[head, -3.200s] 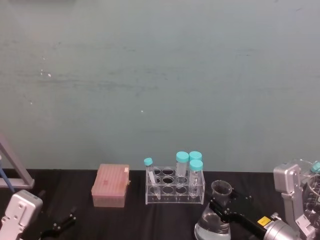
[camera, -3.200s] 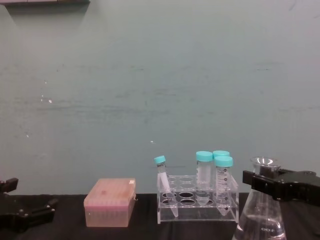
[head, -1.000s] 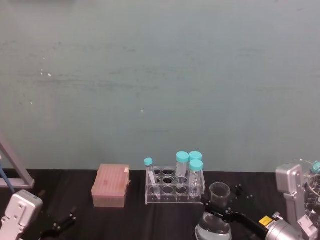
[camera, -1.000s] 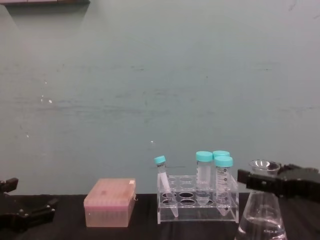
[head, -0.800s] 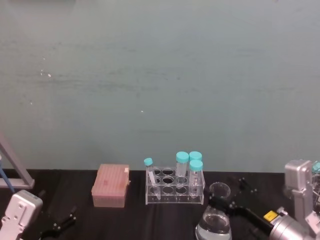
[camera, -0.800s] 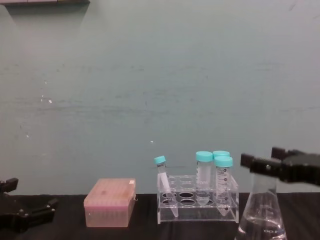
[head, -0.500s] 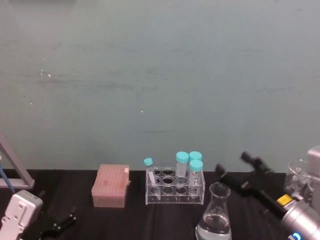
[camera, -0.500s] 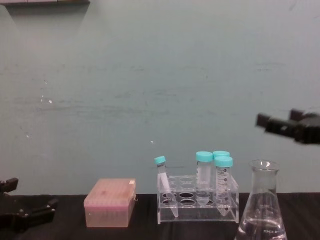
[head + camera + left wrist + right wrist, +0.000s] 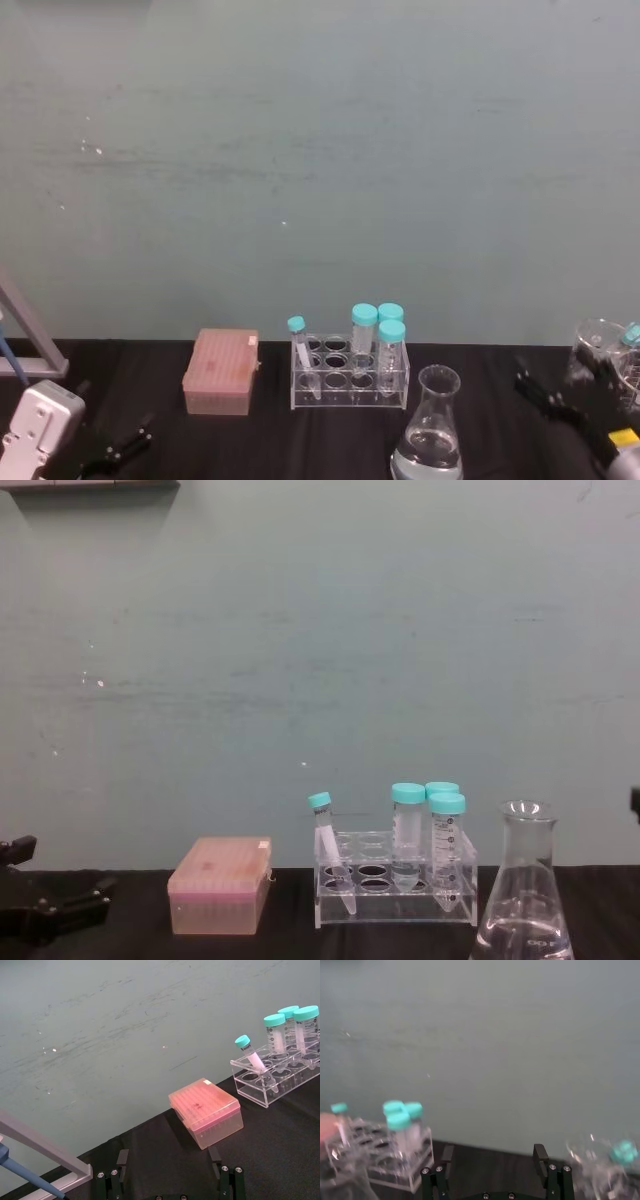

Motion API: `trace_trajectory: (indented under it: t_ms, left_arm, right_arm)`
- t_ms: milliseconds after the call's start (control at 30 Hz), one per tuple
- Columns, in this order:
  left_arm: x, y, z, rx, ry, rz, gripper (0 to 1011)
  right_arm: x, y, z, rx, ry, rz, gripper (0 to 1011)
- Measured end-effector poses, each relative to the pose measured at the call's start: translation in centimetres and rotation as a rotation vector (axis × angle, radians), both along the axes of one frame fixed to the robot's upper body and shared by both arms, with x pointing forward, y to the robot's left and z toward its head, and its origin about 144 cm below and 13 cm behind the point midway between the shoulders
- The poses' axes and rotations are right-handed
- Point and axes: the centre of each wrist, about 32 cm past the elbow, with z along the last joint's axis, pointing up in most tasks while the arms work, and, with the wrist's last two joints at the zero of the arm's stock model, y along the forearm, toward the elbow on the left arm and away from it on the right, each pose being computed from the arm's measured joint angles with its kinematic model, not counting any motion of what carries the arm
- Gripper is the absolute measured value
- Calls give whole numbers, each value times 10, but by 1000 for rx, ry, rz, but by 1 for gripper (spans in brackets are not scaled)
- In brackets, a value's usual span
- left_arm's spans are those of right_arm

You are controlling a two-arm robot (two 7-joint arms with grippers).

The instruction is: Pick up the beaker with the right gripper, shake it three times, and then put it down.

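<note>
The beaker, a clear conical flask with a little liquid, stands upright on the black table to the right of the tube rack; the chest view shows the beaker free of any grip. My right gripper hovers to its right, apart from it, open. In the right wrist view its fingers stand wide with nothing between them. My left gripper is parked at the table's near left, open and empty.
A clear tube rack holds teal-capped tubes behind the beaker. A pink tip box sits left of it. More glassware stands at the far right. A metal stand leans at the far left.
The right gripper opened off the beaker's neck, rose and drew back to the right. The beaker now stands alone on the table. The left arm has not moved.
</note>
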Motion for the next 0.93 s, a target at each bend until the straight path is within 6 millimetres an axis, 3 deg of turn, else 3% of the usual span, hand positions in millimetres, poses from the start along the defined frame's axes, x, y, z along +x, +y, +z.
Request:
trace_trajectory:
  t_ms: [200, 933]
  left_arm:
    - [0, 0, 0, 0, 0, 0, 1000]
    - [0, 0, 0, 0, 0, 0, 1000]
  right_arm:
    - [-6, -3, -12, 21, 44, -17, 1000]
    - [-5, -3, -10, 15, 37, -16, 1000]
